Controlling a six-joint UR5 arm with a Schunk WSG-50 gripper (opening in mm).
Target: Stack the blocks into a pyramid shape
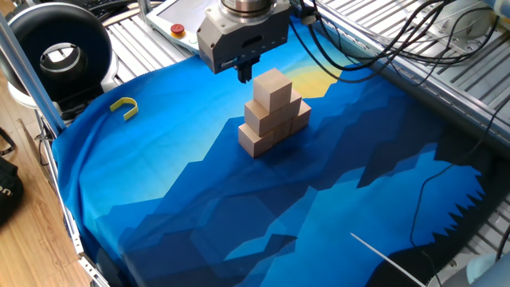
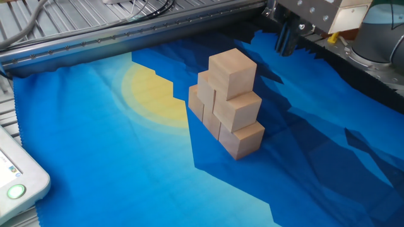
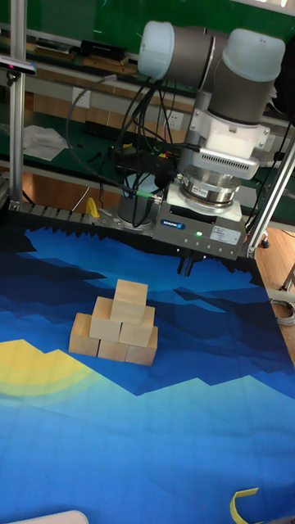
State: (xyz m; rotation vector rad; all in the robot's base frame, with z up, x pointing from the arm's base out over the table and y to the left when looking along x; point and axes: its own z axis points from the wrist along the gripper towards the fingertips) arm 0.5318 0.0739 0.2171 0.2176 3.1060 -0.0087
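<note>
Tan blocks (image 3: 115,331) stand pyramided, back ones partly hidden; the empty end effector (image 1: 245,72) looks clenched.

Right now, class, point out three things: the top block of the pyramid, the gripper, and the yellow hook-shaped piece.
top block (image 2: 232,73), the other fixed view, on its front face.
gripper (image 1: 245,73), one fixed view, at its fingertips.
yellow hook-shaped piece (image 1: 124,106), one fixed view, on its curved bend.

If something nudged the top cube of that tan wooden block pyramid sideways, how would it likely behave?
The top plain tan wooden cube would probably slide rather than roll, given its flat faces. It looks rigid. It rests only on the two cubes beneath, so a firm push may tip it off.
</note>
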